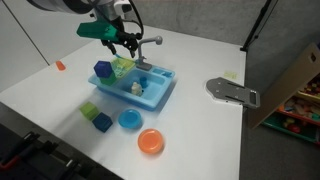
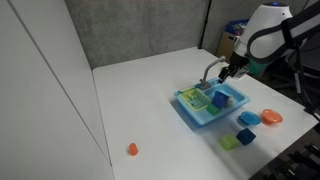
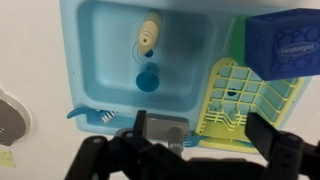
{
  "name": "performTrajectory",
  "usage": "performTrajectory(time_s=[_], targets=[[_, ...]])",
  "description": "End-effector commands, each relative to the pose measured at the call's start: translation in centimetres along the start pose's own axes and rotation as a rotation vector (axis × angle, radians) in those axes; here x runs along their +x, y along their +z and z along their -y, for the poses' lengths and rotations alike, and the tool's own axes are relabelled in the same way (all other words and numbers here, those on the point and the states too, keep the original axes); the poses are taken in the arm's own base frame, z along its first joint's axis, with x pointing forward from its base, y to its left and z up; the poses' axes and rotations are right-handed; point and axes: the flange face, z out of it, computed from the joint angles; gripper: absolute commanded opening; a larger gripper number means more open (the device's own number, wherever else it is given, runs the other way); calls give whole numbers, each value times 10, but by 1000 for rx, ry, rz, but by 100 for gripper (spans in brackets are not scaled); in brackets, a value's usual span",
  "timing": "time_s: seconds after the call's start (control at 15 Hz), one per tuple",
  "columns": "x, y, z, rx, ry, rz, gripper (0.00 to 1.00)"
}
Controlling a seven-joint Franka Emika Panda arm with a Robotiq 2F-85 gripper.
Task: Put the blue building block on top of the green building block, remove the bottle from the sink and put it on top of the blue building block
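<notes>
Bottle (image 3: 148, 32): lies flat in the sink (image 3: 70, 60) basin, long axis running from the faucet (image 3: 160, 128) side to the opposite wall; blue building block (image 3: 285, 42) stands on the sink's rack end. Your gripper (image 3: 190, 152): spread, empty, above the sink's faucet edge. You would likely best close across the bottle's short width, where the basin walls leave room either side.

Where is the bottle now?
In the wrist view the bottle lies in the basin of the sink; the blue building block sits at picture right.
</notes>
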Motion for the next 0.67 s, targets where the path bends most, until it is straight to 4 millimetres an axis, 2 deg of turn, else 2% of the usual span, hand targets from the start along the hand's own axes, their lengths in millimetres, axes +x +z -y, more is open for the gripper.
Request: performTrajectory(time_s=[0.0, 0.33, 0.6], targets=[[6, -6, -13, -12, 48, 0, 100], [4, 1, -38, -31, 108, 8, 100], [-2, 19, -53, -29, 156, 25, 100]])
